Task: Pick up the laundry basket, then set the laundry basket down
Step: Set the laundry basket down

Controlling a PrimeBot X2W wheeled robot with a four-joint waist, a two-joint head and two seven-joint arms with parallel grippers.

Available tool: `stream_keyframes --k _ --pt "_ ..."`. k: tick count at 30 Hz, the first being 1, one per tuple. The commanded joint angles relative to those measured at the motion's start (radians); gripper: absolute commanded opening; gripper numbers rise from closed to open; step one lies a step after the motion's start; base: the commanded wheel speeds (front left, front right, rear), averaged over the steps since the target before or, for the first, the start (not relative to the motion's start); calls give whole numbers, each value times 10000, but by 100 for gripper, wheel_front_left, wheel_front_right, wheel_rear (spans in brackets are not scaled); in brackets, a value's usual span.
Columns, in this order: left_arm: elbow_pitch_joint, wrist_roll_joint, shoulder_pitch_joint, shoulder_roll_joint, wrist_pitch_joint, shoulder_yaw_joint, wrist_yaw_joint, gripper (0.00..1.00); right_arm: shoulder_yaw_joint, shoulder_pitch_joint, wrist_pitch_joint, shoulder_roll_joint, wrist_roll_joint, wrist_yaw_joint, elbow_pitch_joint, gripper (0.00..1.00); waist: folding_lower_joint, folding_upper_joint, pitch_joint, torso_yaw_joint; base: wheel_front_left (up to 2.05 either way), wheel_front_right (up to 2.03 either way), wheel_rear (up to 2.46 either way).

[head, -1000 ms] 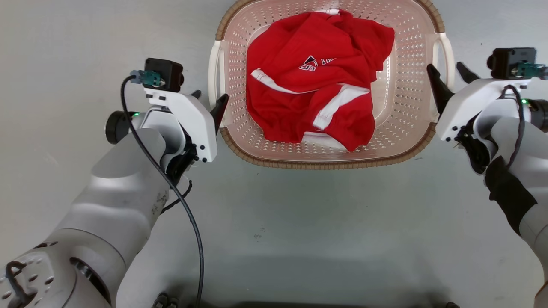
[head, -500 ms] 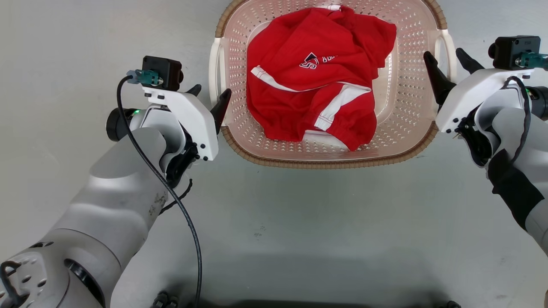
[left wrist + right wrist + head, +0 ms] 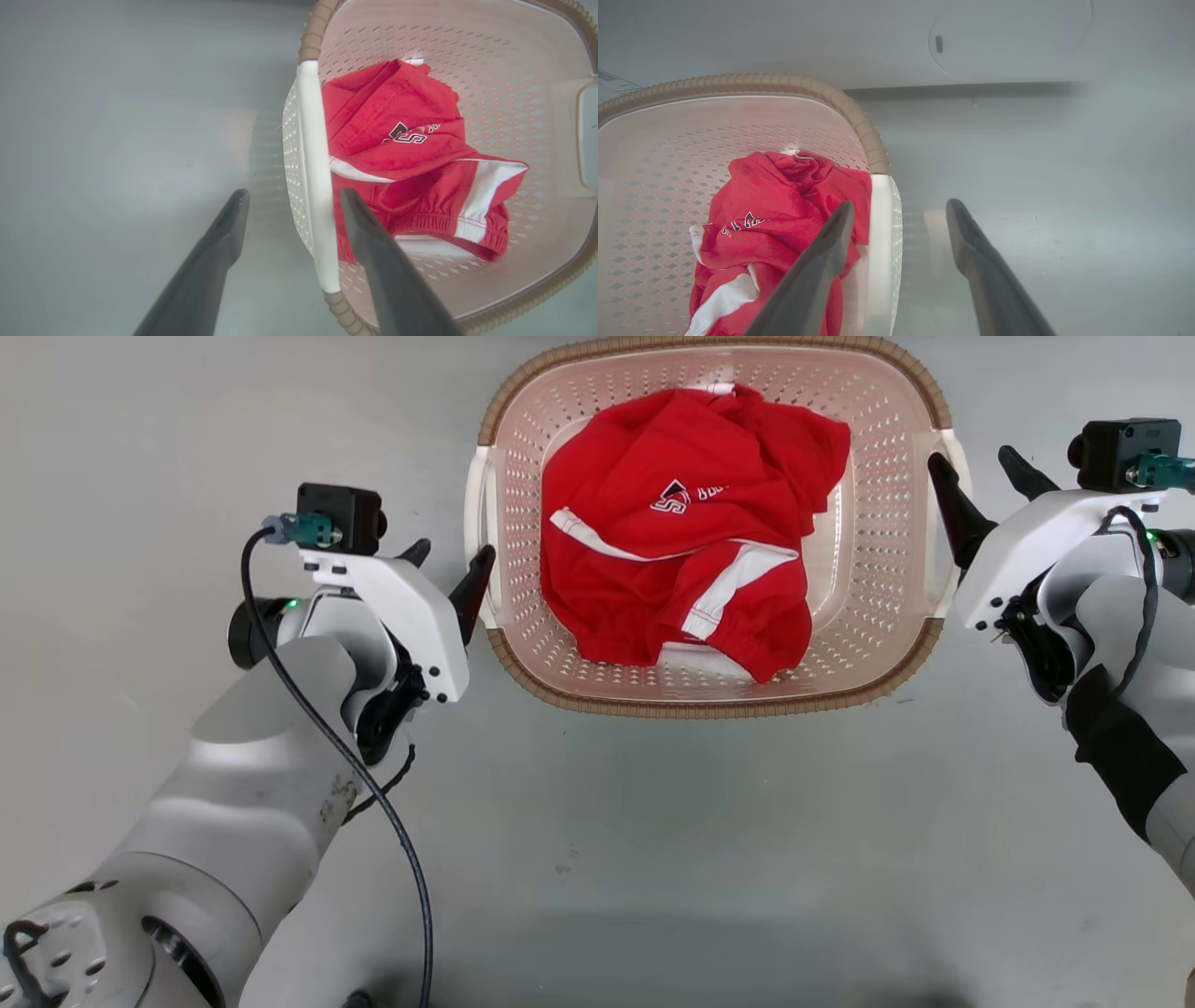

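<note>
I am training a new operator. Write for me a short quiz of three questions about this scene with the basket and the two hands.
1. True or false: the left hand is shut on the laundry basket's white handle.
2. What lies in the basket? A: a blue towel. B: a red garment with white stripes. C: nothing.
3. Fill in: one finger of the right hand is over the basket's inside, the other is ___ the basket.
Key: 1 false: its fingers stand apart, one on each side of the handle. 2 B. 3 outside.
</note>
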Motion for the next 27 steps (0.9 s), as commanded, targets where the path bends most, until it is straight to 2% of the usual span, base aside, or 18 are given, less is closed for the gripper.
stream_keyframes --k 1,10,27 --pt "21 -163 295 260 -119 142 87 100 8 636 -80 11 -103 -34 65 100 0 0 -189 36 0 0 0" --pt "174 -703 1011 318 -503 325 87 100 32 1023 -135 -135 -250 -34 -29 100 0 0 -1299 115 0 0 0" --pt "656 -1633 3291 777 -1185 820 86 100 -437 2940 -222 -357 704 -34 -796 100 0 0 -5143 53 0 0 0"
